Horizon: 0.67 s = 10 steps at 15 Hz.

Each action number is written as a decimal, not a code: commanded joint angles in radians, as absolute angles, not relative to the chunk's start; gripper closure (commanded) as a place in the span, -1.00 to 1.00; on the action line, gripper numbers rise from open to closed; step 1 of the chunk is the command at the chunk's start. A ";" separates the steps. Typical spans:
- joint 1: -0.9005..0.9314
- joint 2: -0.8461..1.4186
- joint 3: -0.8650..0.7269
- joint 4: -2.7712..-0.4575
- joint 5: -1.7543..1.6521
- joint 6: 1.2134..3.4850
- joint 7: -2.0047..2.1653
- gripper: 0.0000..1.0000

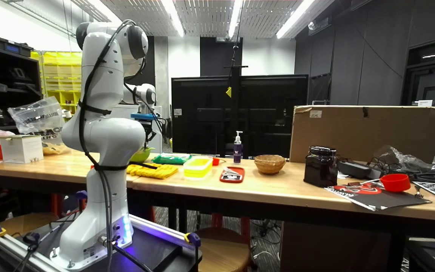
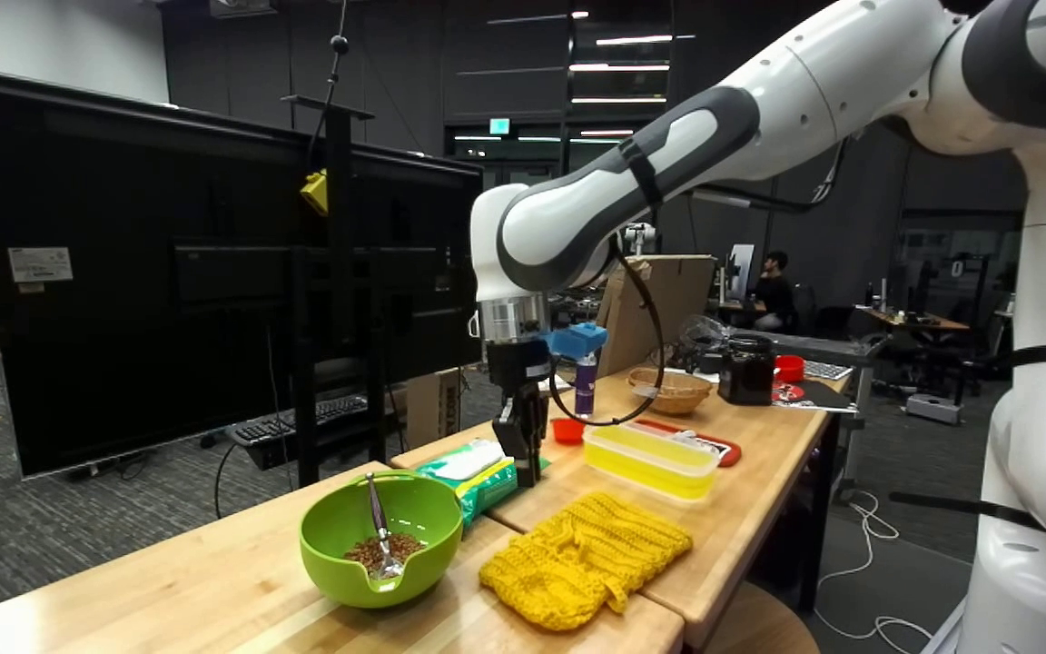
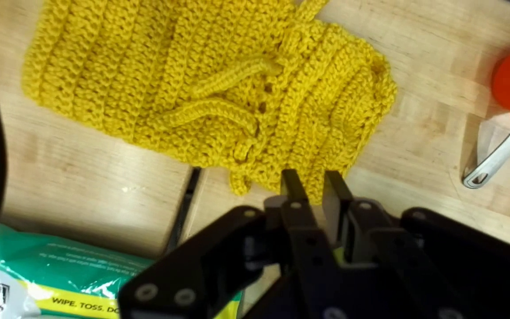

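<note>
One knitted piece [image 3: 206, 88], one wipes pack [image 2: 473, 477], one bowl [image 2: 428, 572]

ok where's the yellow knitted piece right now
In an exterior view, the yellow knitted piece lies on the wooden tabletop, lower centre, just right of the green bowl and in front of the yellow container.

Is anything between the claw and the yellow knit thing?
Nothing that I can see. In the wrist view, the claw shows over one edge of the yellow knit; the wipes lie apart from it.

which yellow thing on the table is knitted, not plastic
The yellow knitted piece, soft and ribbed, nearer the green bowl; the yellow tub is smooth plastic.
</note>
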<state>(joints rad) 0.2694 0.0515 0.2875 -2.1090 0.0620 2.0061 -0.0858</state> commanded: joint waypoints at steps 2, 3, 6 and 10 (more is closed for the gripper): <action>0.272 0.001 0.283 -2.083 0.070 1.917 -0.053 -0.13; 0.272 -0.004 0.283 -2.077 0.069 1.905 -0.033 -0.25; 0.271 -0.022 0.282 -2.080 0.080 1.916 0.002 -0.68; 0.266 -0.066 0.278 -2.128 0.079 1.953 0.090 -1.00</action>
<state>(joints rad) 0.2688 -0.0094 0.2861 -2.0805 0.0719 1.9363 0.0282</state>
